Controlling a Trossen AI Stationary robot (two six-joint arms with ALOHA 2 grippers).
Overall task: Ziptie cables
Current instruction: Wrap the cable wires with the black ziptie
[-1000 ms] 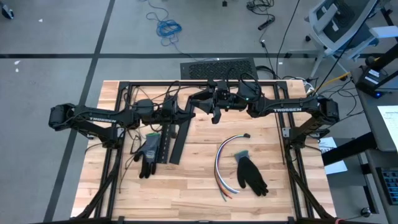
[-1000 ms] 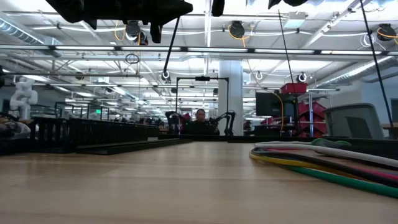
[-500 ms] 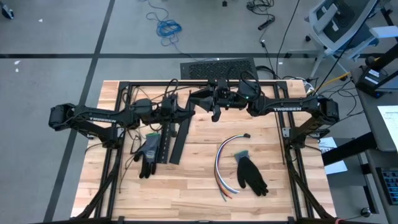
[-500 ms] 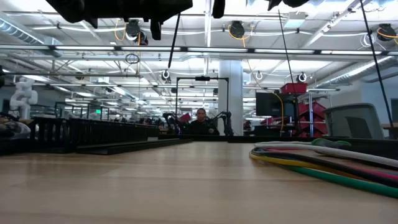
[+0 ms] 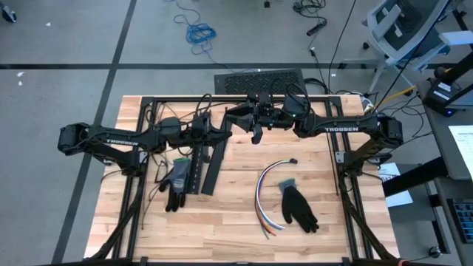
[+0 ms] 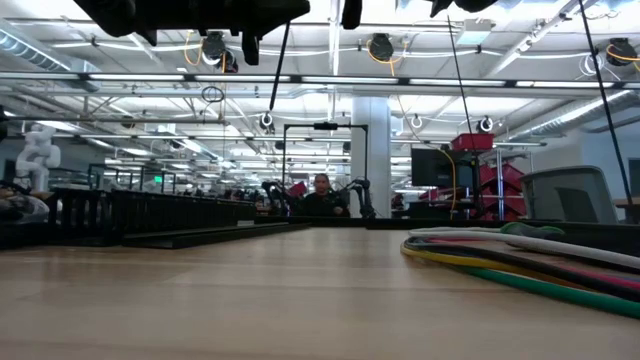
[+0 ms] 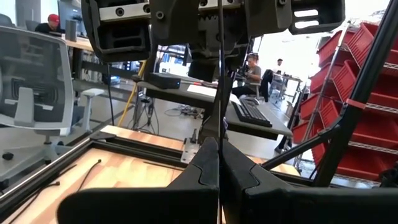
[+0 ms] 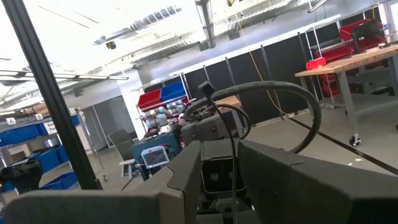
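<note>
The word "TROSSEN" stands in white letters on the long dark upper part of the left robot arm [image 5: 122, 140]. The same word, "TROSSEN", stands in white letters on the long dark upper part of the right robot arm [image 5: 341, 131]. Both words show only from above. No other words, numbers or signs can be read. The red bins, the blue bins and the small screens in the room behind the table are too far off or too blurry to read.
</note>
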